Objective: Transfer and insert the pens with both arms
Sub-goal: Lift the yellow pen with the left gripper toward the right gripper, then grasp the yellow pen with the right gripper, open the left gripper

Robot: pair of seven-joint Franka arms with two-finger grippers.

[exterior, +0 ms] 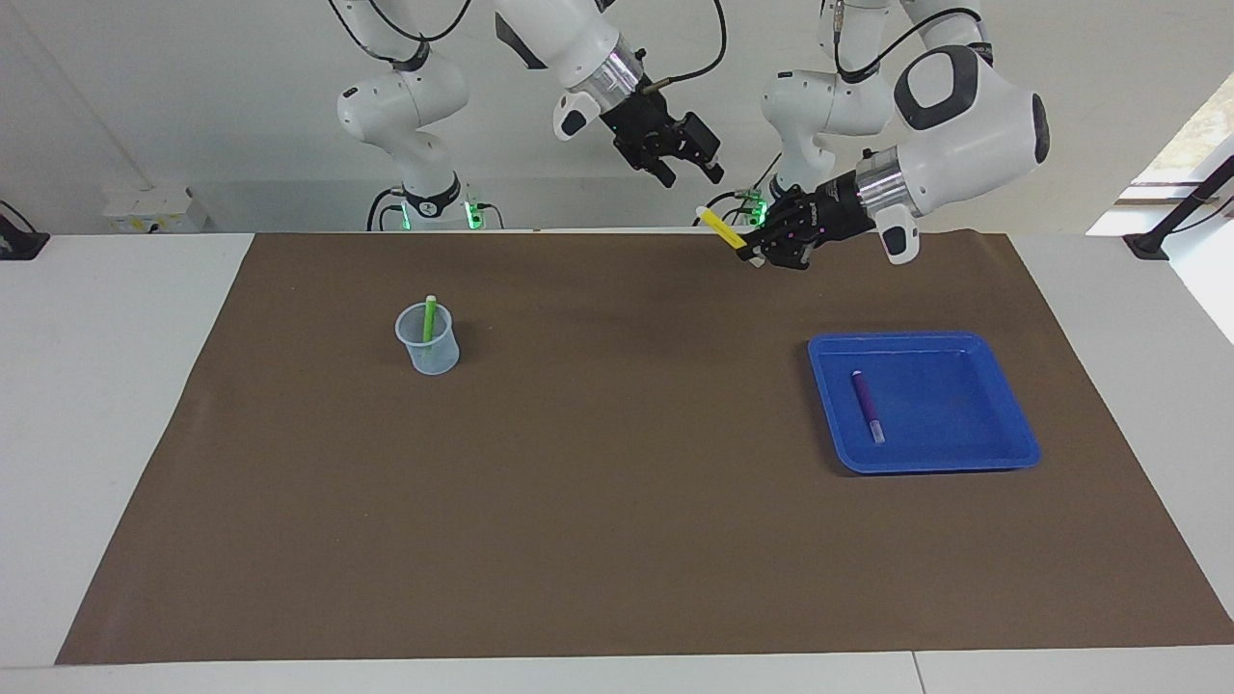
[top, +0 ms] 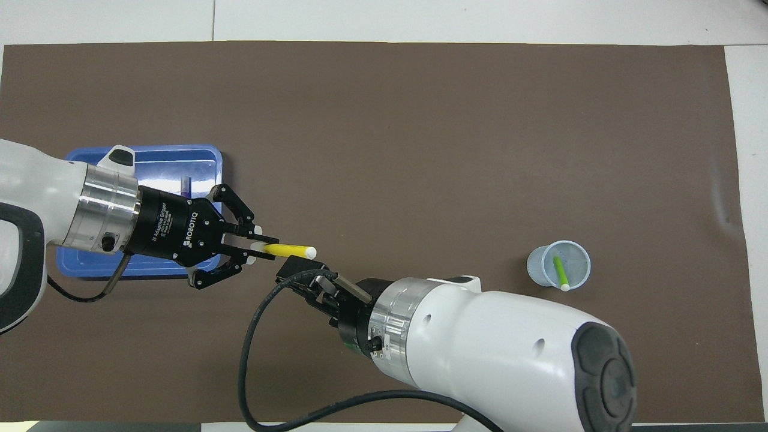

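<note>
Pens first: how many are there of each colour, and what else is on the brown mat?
Green pen, standing in the cup: 1
Yellow pen, held by the left gripper: 1
Purple pen, lying in the tray: 1
Clear cup: 1
Blue tray: 1
Total: 5 things, 3 of them pens.

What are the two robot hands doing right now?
Left gripper: shut on the yellow pen, up in the air.
Right gripper: open, empty.

white wall (exterior: 193, 87), brown table mat (exterior: 617, 540)
</note>
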